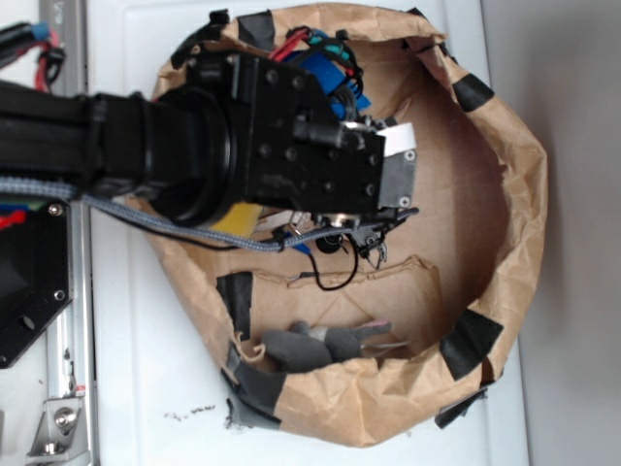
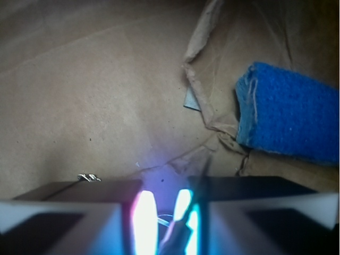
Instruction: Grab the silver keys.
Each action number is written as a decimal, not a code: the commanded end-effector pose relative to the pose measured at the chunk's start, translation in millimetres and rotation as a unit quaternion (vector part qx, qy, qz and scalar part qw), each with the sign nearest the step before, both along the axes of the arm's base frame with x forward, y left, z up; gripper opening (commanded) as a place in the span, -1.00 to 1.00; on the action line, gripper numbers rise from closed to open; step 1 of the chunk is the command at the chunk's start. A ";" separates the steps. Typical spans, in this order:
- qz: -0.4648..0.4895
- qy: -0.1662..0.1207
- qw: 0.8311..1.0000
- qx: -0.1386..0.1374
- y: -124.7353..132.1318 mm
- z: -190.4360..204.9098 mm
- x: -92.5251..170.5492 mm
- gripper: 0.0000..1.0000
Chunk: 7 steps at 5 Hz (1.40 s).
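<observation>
My gripper (image 1: 367, 233) reaches from the left into a brown paper bag (image 1: 505, 194). In the wrist view its fingers (image 2: 163, 204) stand close together, with a narrow gap. A blurred key blade of the silver keys (image 2: 178, 236) and a thin bright ring sit in that gap, against the right pad (image 2: 183, 204). From outside, silver metal pieces of the keys (image 1: 303, 234) show under the gripper body, and a thin dark wire loop (image 1: 342, 283) hangs below them. The rest of the bunch is hidden by the gripper.
A grey fabric toy (image 1: 310, 345) lies against the bag's near wall. A yellow sponge (image 1: 238, 221) peeks out under the arm. A blue sponge (image 2: 287, 114) lies to the right of the fingers, beside a crumpled paper fold (image 2: 204, 79). Black tape patches (image 1: 471, 342) line the bag rim.
</observation>
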<state>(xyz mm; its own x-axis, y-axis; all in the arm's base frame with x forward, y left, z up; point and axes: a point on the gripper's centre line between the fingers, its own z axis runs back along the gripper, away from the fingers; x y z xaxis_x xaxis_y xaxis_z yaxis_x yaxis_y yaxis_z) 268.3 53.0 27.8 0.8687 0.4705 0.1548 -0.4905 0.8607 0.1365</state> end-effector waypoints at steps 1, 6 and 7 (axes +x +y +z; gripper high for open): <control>0.003 -0.033 0.999 -0.006 6.3 25.1 4.8 -1.00; -0.057 -0.077 0.979 -0.179 -23.4 181.7 -8.0 -1.00; -0.075 -0.088 0.981 -0.159 -24.6 174.6 -7.9 -1.00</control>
<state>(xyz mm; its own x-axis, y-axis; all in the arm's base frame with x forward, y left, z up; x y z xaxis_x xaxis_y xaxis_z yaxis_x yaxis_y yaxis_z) 266.7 21.6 188.1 0.9104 0.3931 0.1290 -0.3614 0.9074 -0.2144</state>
